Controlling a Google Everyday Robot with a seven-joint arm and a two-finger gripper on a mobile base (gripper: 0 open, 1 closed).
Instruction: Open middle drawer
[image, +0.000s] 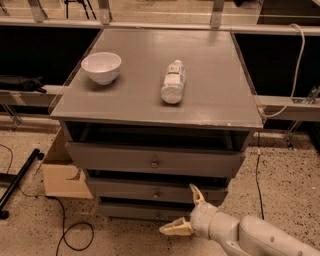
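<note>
Your two-finger gripper (184, 212) on the white arm sits low in front of the grey wooden cabinet, its tan fingers (172, 229) spread wide apart and holding nothing. It lies at about 5 o'clock from the small round knob (156, 193) of the grey flat-fronted middle drawer (125, 190). You cannot tell whether the upper fingertip touches that front. The drawer sits between the taller grey top drawer (115, 157) and the narrow grey lowest drawer (130, 212). On the cabinet top (215, 95), a white round bowl (101, 66) stands at 10 o'clock and a clear plastic bottle (173, 82) lies on its side near the centre.
</note>
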